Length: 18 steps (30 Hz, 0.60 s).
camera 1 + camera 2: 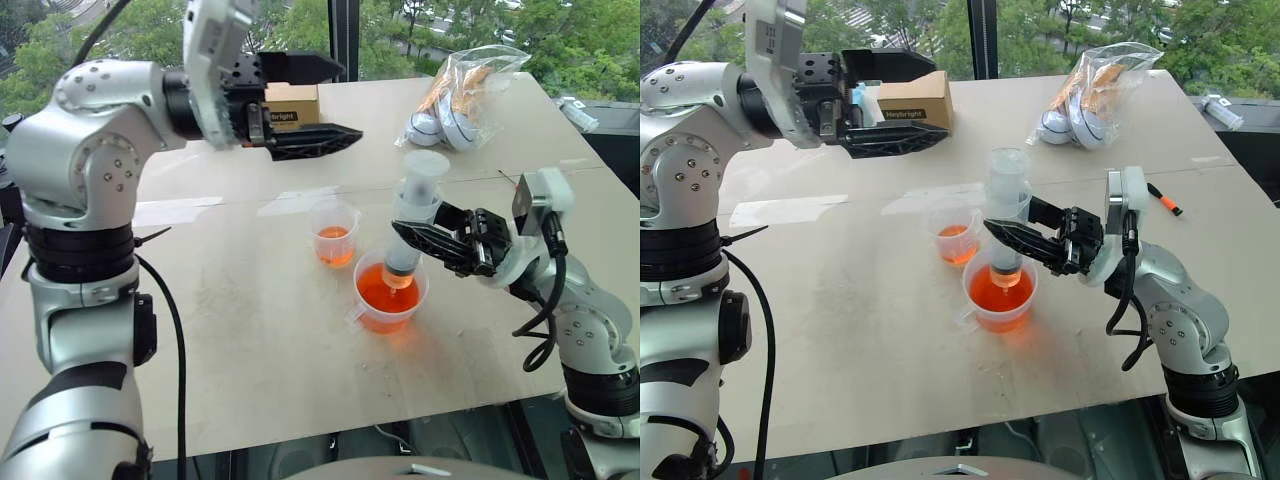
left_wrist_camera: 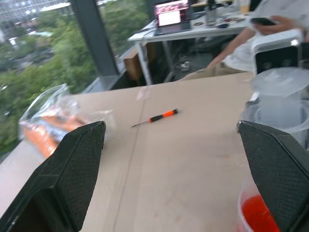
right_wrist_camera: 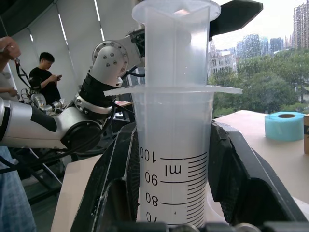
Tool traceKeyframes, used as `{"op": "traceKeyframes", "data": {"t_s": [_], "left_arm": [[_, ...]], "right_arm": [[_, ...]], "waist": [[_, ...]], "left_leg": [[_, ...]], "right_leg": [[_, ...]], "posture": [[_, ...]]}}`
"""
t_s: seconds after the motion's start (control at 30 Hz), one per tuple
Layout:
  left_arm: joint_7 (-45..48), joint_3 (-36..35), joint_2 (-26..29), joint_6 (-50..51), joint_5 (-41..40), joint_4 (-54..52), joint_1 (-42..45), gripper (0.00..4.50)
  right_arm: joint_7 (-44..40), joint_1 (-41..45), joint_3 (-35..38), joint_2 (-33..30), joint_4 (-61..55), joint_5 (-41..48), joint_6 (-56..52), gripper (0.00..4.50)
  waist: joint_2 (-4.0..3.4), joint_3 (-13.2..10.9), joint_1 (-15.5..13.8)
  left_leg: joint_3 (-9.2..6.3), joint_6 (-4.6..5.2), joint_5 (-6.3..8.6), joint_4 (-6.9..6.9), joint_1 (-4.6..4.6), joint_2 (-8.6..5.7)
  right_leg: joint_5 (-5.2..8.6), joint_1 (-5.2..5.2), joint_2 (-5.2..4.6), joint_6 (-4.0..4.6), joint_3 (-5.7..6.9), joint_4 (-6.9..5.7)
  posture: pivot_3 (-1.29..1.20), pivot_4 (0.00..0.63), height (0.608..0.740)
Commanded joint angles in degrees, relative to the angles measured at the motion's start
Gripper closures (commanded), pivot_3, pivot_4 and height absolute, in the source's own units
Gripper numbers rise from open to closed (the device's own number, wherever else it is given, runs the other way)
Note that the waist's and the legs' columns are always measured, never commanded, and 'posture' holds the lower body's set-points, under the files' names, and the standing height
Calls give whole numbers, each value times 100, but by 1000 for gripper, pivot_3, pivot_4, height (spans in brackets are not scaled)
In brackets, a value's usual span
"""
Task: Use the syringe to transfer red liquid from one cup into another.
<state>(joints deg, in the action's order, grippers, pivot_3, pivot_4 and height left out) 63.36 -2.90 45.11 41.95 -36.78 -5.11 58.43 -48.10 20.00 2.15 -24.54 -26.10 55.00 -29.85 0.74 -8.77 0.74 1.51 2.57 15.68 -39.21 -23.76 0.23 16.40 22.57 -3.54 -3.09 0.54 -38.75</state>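
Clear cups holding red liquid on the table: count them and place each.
2. The larger handled cup sits under the syringe tip; the smaller cup stands just beyond it, toward the robot's left. None looks hidden.

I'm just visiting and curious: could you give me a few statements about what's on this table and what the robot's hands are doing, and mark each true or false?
1. The right end effector holds the syringe upright. True.
2. The syringe's tip is over the smaller cup. False: it is over the larger cup.
3. The left end effector is closed on the cardboard box. False: it is open and empty.
4. Both cups hold red liquid. True.
5. An orange-handled screwdriver lies on the table. True.
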Motion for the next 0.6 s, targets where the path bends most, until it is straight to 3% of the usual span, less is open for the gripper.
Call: {"op": "traceKeyframes", "data": {"t_s": [0.03, 0.27, 0.4, 0.6], "left_arm": [[-97, -254, 228, -313, 239, 78, 9, 29], [-7, -588, 775, -443, 328, 309, -101, 29], [-68, -686, 779, -489, 273, 342, -85, 29], [-120, -1005, 784, -182, -135, 38, -215, 29]], "right_arm": [[83, 615, 114, 74, 75, 203, -45, 3061], [488, 2260, 98, 700, 1081, 372, -294, 3061], [311, 2899, -307, 1184, 2069, -723, 433, 3061], [-4, 3186, -621, 1733, 3246, -1775, 1382, 3061]], "waist": [[1, -1, 2], [2, -2, 48], [5, -1, 12], [9, -1, 43]], "left_leg": [[0, 0, 0, -1, 0, 0], [-1, -1, -1, 7, -1, 1], [-3, -1, 0, 4, -4, -3], [-4, -1, 0, 6, -6, -6]], "right_leg": [[0, 0, 0, 0, 0, 1], [0, 10, 5, 1, -3, -9], [0, 8, 3, 0, 0, -10], [0, 10, 3, 0, 0, -13]], "posture": [[0, 150, 740], [0, 150, 740], [0, 150, 740], [0, 150, 740]]}}
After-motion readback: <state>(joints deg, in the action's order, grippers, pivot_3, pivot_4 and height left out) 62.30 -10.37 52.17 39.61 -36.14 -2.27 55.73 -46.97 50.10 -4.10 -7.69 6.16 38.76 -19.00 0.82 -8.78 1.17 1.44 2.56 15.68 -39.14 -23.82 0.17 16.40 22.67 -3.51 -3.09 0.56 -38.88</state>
